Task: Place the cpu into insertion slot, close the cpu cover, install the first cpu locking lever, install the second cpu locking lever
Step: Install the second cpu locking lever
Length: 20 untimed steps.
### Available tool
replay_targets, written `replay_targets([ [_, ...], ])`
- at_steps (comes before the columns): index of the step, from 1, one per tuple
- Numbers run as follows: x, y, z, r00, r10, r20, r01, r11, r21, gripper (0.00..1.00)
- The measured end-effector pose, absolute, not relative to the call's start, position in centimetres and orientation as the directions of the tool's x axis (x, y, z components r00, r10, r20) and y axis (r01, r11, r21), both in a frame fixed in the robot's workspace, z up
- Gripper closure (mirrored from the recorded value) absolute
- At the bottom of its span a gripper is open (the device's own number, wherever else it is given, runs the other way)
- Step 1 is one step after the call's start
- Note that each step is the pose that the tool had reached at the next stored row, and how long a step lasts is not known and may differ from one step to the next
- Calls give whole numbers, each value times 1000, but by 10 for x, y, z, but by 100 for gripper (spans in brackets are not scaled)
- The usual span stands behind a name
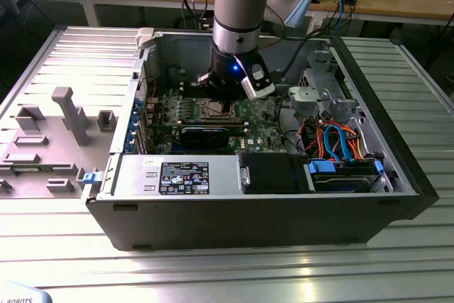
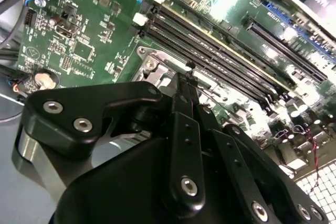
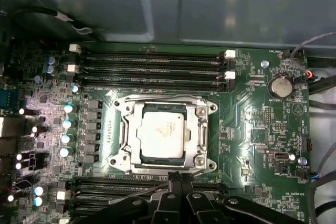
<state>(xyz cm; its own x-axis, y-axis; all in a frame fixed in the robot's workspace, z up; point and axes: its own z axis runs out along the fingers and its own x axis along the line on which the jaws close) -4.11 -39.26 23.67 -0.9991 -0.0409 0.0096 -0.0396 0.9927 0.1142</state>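
In the first wrist view the cpu (image 3: pixel 163 135), a dull silver square, lies in the insertion slot (image 3: pixel 163 99) on the green motherboard. The cpu cover (image 3: pixel 200 129), a silvery frame, lies flat around it. My gripper (image 3: pixel 176 178) is shut, and its black fingertips sit at the socket's edge beside the memory slots. A thin metal rod (image 3: pixel 139 188) slants away from the fingertips; I cannot tell whether they touch it. In the second wrist view the gripper (image 2: pixel 189 69) points down next to a socket corner (image 2: pixel 150 65). In the exterior view the gripper (image 1: pixel 227 101) hangs over the socket (image 1: pixel 213 111) inside the open case.
Long black memory slots (image 3: pixel 152 64) flank the socket on two sides. A black card (image 1: pixel 206 135), a power supply (image 1: pixel 177 175), drive bays and coloured cables (image 1: pixel 333 140) crowd the case. A grey fixture (image 1: pixel 67 115) stands on the table at the exterior view's left.
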Motion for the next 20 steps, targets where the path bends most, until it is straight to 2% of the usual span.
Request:
replay_targets([
  [4, -41, -396, 237, -999, -41, 29, -37, 992, 118, 89],
  [20, -68, -403, 230, -998, -46, 32, -41, 990, 131, 89],
])
